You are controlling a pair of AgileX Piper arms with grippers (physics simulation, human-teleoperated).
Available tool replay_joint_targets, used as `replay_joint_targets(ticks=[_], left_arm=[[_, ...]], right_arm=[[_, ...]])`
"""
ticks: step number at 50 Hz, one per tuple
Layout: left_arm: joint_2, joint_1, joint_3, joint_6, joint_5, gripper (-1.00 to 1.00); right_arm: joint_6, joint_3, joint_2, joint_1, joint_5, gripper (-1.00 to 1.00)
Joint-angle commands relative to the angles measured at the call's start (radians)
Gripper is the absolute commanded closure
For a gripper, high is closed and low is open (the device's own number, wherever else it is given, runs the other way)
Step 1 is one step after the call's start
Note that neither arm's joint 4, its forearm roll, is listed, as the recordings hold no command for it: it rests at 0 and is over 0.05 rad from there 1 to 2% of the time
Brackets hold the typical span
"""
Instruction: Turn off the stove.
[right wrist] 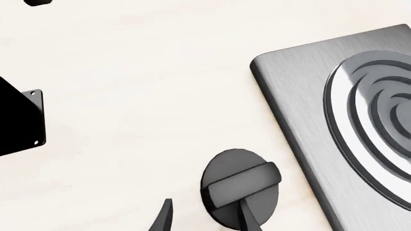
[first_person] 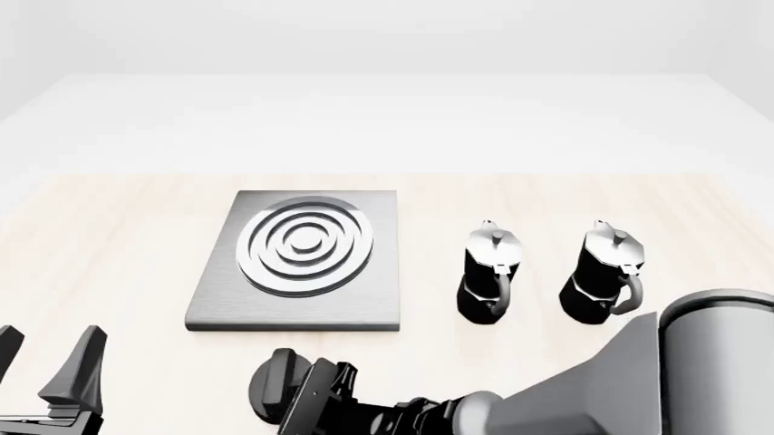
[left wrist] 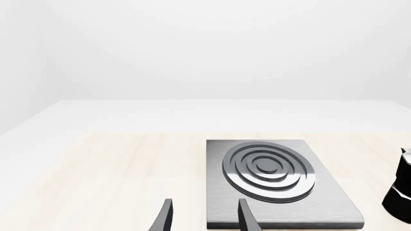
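We see the stove [first_person: 296,263] lying flat on the table [first_person: 109,236], its knob [first_person: 275,385] apart from the slab, just off its near edge. Our right gripper [right wrist: 204,219] reaches in at the knob with fingers spread, one fingertip [right wrist: 247,216] over the knob's disc and the other beside it, pinching nothing. Our left gripper [first_person: 49,362] hangs spread and empty off the stove's near-left corner, while two pots [first_person: 550,270] stand right of the slab.

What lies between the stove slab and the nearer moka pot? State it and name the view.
Nothing: in the front view only bare light wood table separates the stove slab from the nearer moka pot.
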Motion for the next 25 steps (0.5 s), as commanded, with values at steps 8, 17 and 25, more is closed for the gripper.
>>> replay_joint_targets(ticks=[8,17,25], left_arm=[[0.0,0.0,0.0,0.0,0.0,-1.0],[0.0,0.0,0.0,0.0,0.0,-1.0],[0.0,0.0,0.0,0.0,0.0,-1.0]], right_arm=[[0.007,-0.047,-0.011,0.062,0.038,-1.0],[0.009,-0.03,-0.065,0.083,0.05,-1.0],[0.014,0.034,-0.208,0.099,0.077,-1.0]])
